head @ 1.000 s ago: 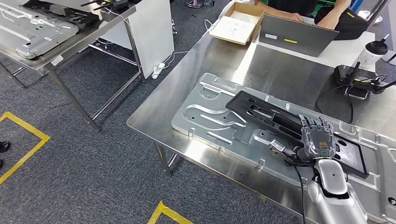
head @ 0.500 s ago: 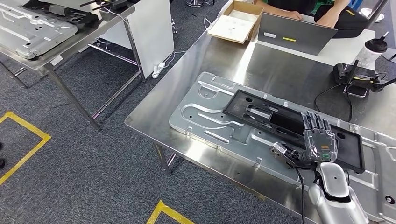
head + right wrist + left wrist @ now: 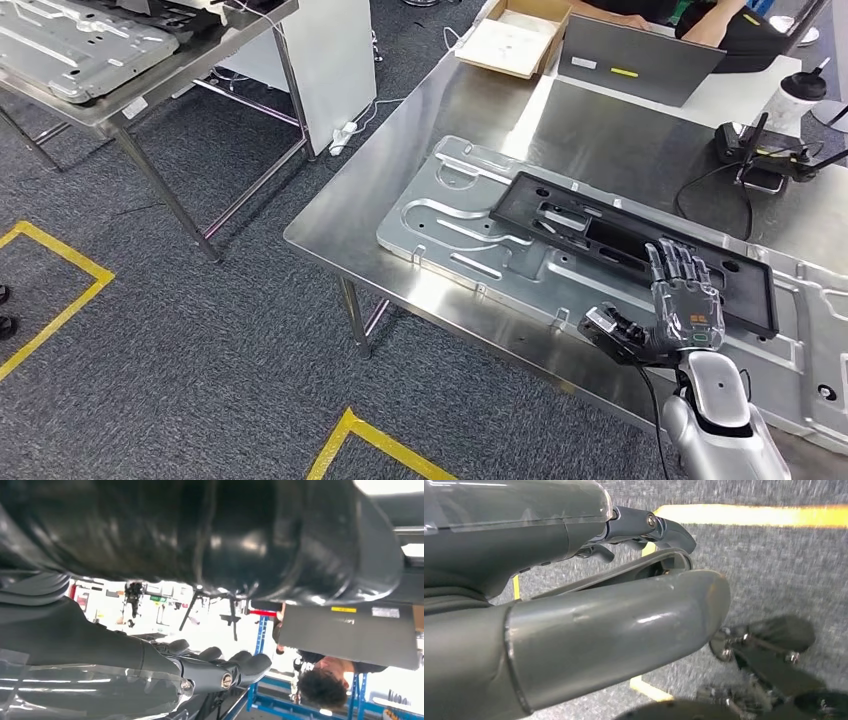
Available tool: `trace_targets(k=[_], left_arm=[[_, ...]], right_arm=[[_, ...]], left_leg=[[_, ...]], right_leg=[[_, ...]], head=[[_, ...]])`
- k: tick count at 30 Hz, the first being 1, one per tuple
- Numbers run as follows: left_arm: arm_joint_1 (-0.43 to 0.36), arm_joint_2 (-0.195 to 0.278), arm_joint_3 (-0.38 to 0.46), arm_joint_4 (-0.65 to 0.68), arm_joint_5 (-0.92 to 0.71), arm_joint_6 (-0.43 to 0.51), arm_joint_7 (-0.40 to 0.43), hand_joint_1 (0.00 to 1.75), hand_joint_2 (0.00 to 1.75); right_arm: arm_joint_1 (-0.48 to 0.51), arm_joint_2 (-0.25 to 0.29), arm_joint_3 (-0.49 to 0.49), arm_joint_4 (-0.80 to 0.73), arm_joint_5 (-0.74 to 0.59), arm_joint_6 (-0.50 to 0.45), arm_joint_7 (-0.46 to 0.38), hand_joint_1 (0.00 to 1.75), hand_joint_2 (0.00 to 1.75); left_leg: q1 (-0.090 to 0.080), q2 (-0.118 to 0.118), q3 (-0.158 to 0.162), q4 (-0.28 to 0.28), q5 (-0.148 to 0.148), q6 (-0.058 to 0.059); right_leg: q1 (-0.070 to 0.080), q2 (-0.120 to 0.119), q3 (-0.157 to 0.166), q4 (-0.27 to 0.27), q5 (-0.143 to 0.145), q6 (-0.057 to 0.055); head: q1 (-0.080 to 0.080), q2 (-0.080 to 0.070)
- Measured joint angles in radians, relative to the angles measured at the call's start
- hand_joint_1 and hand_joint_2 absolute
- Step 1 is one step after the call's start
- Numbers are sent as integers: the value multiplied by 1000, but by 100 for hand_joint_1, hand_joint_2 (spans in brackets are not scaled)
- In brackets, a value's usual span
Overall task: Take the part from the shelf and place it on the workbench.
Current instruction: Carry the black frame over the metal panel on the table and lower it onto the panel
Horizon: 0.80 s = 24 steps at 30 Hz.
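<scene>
I take the workbench (image 3: 420, 150) as my landmark: a steel table running from the near-left corner up toward the far right. On its near half lies a large silver stamped panel (image 3: 470, 235), and the part (image 3: 620, 245), a long black frame with cut-outs, rests flat on top of that panel, reaching toward the bench's right end.

My right hand (image 3: 678, 312) sits at the near edge of the bench, over the near right end of the part. Fingers (image 3: 680, 265) extended and spread, thumb out to the side, nothing gripped. Whether the fingertips touch the frame I cannot tell.

My left hand (image 3: 574, 605) hangs over grey carpet with yellow floor tape (image 3: 754, 516). In the left wrist view I see the thumb and a few dark fingers reaching forward, nothing between them.

At the far end of the bench: a grey laptop (image 3: 640, 62) with a person (image 3: 690, 18) seated behind it, a cardboard box (image 3: 512, 38) beside the laptop. Far right of the bench: a black device with cables (image 3: 755, 158) and a dark-lidded cup (image 3: 800, 97).

Left of the bench, across the carpet, stands the shelf (image 3: 150, 70), carrying another silver panel (image 3: 70, 45).
</scene>
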Motion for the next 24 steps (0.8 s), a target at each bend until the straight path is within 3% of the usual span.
trace_targets(k=[3, 8, 9, 11, 12, 13, 15, 17, 18, 19, 21, 22, 24], left_arm=[[0, -1, 0, 0, 0, 0, 0, 0, 0], [0, -1, 0, 0, 0, 0, 0, 0, 0], [1, -1, 0, 0, 0, 0, 0, 0, 0], [2, -1, 0, 1, -1, -1, 0, 0, 0], [2, -1, 0, 1, -1, -1, 0, 0, 0], [2, -1, 0, 1, -1, -1, 1, 0, 0], [0, 0, 0, 1, -1, -1, 1, 0, 0], [-3, 1, 0, 1, -1, -1, 1, 0, 0], [-5, 1, 0, 1, -1, -1, 0, 0, 0], [-6, 1, 0, 1, -1, -1, 0, 0, 0], [-6, 0, 0, 1, -1, -1, 1, 0, 0], [-6, 0, 0, 2, -1, -1, 1, 0, 0], [-6, -1, 0, 2, -1, -1, 1, 0, 0]], right_arm=[[-3, 0, -2, 0, 1, -3, 0, 0, 0], [-3, 1, -2, 0, 2, -5, 0, 0, 0], [-4, 2, -1, 0, 2, -6, -1, 0, 0], [-2, 5, -1, -1, 4, -8, -2, 0, 0], [-1, 6, -1, -1, 5, -8, -2, 0, 0], [0, 8, -1, -1, 5, -9, -2, 0, 0], [1, 8, -1, -2, 5, -9, -2, 0, 0], [1, 8, -1, -4, 6, -9, -2, 0, 0], [0, 8, -1, -5, 6, -9, -2, 0, 0], [1, 8, -1, -6, 7, -10, -2, 0, 0], [2, 8, -1, -6, 10, -10, -2, 0, 0], [4, 8, -1, -6, 12, -11, -2, 0, 0], [7, 9, -1, -6, 17, -15, -2, 0, 0]], left_leg=[[1, -1, 0, -6, 19, -16], [2, -1, -3, -7, 22, -23], [3, -1, -8, 1, 9, -26], [8, -1, -47, 154, -106, -43], [11, -1, -55, 227, -149, -50], [14, -1, -47, 278, -172, -55], [14, -1, 50, 177, -129, -48], [9, -1, 155, 30, -134, -35], [5, -2, 182, -14, -144, -30], [2, -2, 190, -36, -148, -24], [4, 1, 177, -45, -129, -9], [6, 3, 168, -51, -115, 1], [8, 7, 141, -55, -86, 14]], right_leg=[[8, 1, -2, -15, 9, -12], [7, -1, -8, -19, 19, -20], [4, -3, -14, -21, 26, -26], [0, -9, -57, -23, 65, -40], [2, -10, -82, -20, 83, -44], [3, -12, -107, -17, 101, -44], [3, -12, -132, -11, 119, -39], [4, -13, -148, -3, 133, -30], [4, -15, -151, -2, 140, -24], [3, -15, -154, -3, 148, -17], [2, -14, -160, -4, 154, -5], [1, -11, -169, 10, 132, 0], [-2, -6, -197, 90, 39, 7]], head=[[1, 0], [1, 0], [1, 0], [0, 0], [0, 0], [-1, 0], [-1, 0], [-1, 0], [-1, 0], [-1, 0], [0, 0], [0, 0], [0, 0]])
